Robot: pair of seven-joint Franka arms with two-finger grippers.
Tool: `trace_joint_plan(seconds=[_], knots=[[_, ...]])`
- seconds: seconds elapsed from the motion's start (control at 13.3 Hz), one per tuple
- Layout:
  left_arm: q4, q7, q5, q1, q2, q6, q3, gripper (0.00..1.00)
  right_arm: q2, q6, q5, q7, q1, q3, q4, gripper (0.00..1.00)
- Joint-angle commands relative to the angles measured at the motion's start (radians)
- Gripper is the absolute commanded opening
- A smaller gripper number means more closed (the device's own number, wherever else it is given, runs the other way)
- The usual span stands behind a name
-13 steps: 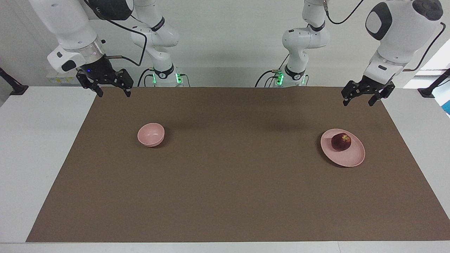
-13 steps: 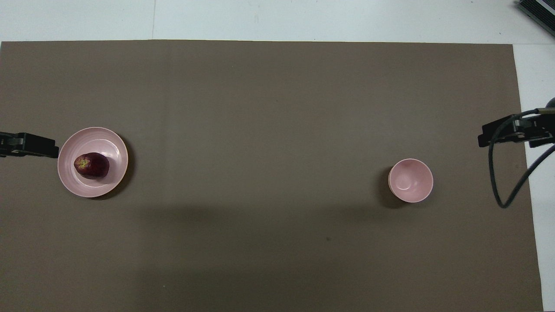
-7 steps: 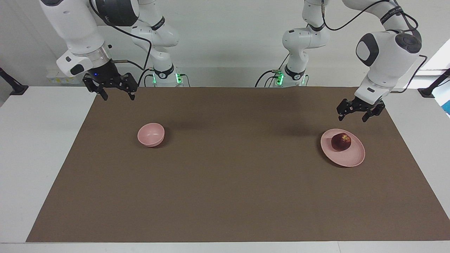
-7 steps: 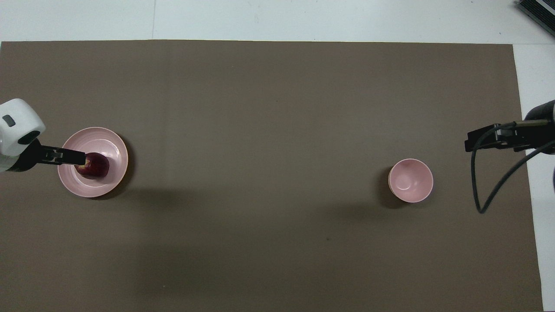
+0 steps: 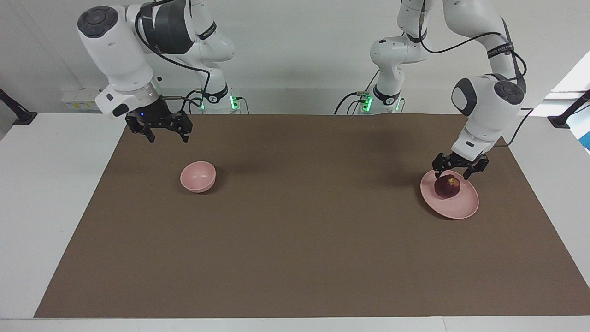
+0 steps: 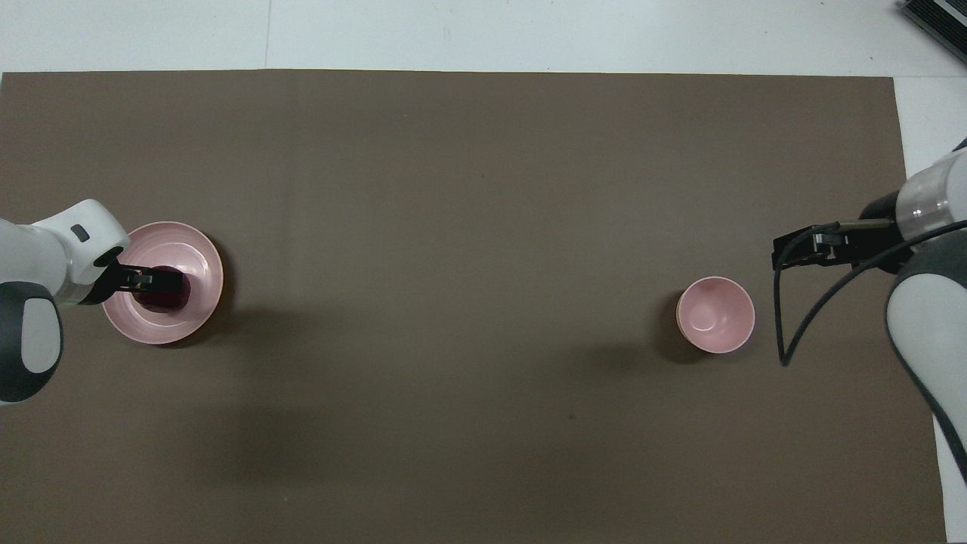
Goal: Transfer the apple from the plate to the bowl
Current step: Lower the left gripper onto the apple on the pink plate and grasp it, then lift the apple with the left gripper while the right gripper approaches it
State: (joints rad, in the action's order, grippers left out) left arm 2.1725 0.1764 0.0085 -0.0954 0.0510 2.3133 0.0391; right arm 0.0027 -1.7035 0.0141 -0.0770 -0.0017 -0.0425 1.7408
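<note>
The dark red apple [image 5: 447,187] lies on the pink plate [image 5: 461,207] toward the left arm's end of the table. My left gripper [image 5: 453,174] is open and low over the apple, its fingers spread to either side of the apple's top. In the overhead view the left gripper [image 6: 155,278] covers most of the apple [image 6: 165,301] on the plate [image 6: 198,255]. The small pink bowl [image 5: 198,176] stands empty toward the right arm's end. My right gripper [image 5: 168,138] is open and empty, up in the air over the mat beside the bowl [image 6: 715,314].
A brown mat [image 5: 304,230] covers the table between white margins. A black cable [image 6: 801,317] hangs from the right arm's wrist close to the bowl.
My left gripper has come down from the mat's edge to just over the apple. My right gripper has moved lower and inward, closer to the bowl. Apple, plate and bowl have not moved.
</note>
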Motion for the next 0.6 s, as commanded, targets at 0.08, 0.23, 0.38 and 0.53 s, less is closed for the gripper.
trace_joint_plan(seconds=[0.08, 0.23, 0.38, 0.53], knots=[[0.023, 0.017, -0.005, -0.032, 0.059, 0.096, 0.004, 1.00, -0.001, -0.120, 0.030, -0.079, 0.037, -0.002, 0.115, 1.00], [0.036, 0.017, -0.005, -0.036, 0.056, 0.089, 0.004, 1.00, 0.032, -0.171, 0.052, -0.133, 0.060, -0.002, 0.138, 1.00], [0.038, 0.015, -0.005, -0.036, 0.053, 0.080, 0.004, 0.80, 0.059, -0.217, 0.052, -0.181, 0.094, -0.002, 0.152, 1.00], [0.038, 0.017, -0.005, -0.035, 0.053, 0.072, 0.004, 0.21, 0.071, -0.235, 0.053, -0.225, 0.121, -0.004, 0.152, 1.00]])
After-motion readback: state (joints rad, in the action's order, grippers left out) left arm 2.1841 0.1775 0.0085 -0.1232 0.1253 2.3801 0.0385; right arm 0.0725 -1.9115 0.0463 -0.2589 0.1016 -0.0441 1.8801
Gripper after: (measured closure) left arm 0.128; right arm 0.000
